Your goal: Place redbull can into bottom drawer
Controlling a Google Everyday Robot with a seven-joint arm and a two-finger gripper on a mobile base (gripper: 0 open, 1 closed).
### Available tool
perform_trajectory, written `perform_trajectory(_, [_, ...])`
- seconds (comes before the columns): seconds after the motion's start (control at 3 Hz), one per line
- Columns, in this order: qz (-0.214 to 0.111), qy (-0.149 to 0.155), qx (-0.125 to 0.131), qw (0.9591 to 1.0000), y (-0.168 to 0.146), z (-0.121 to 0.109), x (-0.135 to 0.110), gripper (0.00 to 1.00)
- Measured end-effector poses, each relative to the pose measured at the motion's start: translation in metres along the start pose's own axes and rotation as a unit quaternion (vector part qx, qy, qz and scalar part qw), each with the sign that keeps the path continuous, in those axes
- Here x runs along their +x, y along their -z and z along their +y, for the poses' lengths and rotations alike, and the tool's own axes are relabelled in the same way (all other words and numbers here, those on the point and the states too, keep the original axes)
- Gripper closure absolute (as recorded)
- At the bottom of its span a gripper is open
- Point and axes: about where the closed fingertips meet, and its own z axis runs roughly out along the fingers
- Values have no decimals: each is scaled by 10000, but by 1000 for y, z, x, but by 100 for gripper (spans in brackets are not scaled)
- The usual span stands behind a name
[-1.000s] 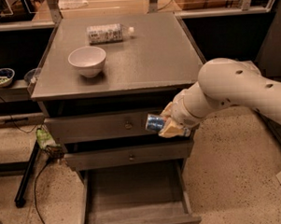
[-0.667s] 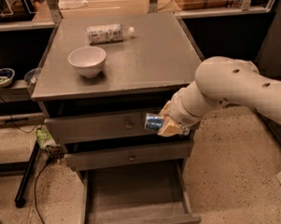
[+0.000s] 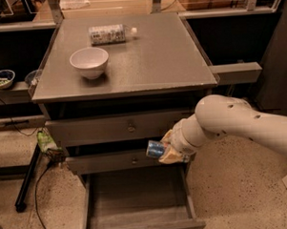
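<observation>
The redbull can (image 3: 154,148) is small, blue and silver, and lies sideways in my gripper (image 3: 167,150). The gripper is shut on it, in front of the middle drawer, above the right part of the open bottom drawer (image 3: 137,199). That drawer is pulled out at the cabinet's base, a wide grey tray with a plain floor. My white arm (image 3: 239,124) reaches in from the right.
On the cabinet top (image 3: 165,58) stand a white bowl (image 3: 89,61) and a clear plastic bottle (image 3: 109,34) lying on its side. Two closed upper drawers with round knobs (image 3: 130,128) sit above. A shelf with a bowl (image 3: 0,78) is at left; cables lie on the floor.
My gripper with the can has come down from the top drawer's level to the middle drawer's level, closer to the open bottom drawer.
</observation>
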Motion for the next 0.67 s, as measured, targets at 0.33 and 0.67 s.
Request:
perform_trajectory(0.33, [0,-1,0,10000,0,0,0,100])
perform_trajectory(0.67, [-36,-95,-8,9999,-22,11,5,100])
